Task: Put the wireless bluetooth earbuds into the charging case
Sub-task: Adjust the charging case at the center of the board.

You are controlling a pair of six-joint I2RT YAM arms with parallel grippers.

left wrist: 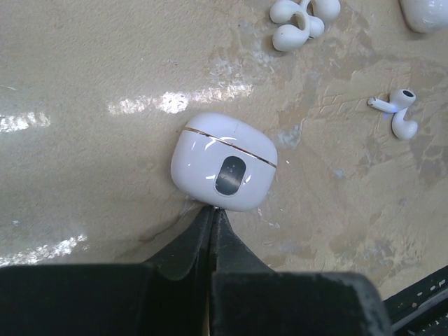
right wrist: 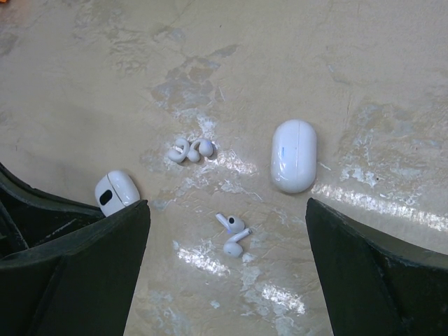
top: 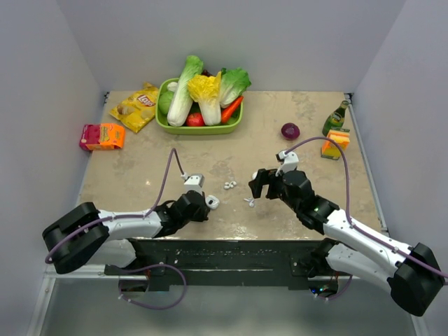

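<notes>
The charging case (left wrist: pixel 224 162) is a small white pebble with a dark oval on its face, lying closed on the table; it also shows in the top view (top: pixel 212 202) and the right wrist view (right wrist: pixel 115 191). My left gripper (left wrist: pixel 212 210) is shut, its tips touching the case's near edge without gripping it. Two white stemmed earbuds (right wrist: pixel 233 234) lie together on the table, also visible in the left wrist view (left wrist: pixel 397 113) and the top view (top: pixel 248 201). My right gripper (right wrist: pixel 225 203) is wide open and empty above them, one finger on each side.
A second pair of white loop-shaped earbuds (right wrist: pixel 190 149) and a larger white pill-shaped case (right wrist: pixel 294 155) lie nearby. At the back are a green tray of vegetables (top: pixel 199 128), a chips bag (top: pixel 136 105), snack boxes (top: pixel 102 136), a red onion (top: pixel 290 131), a bottle (top: pixel 335 117) and a carton (top: pixel 336 143).
</notes>
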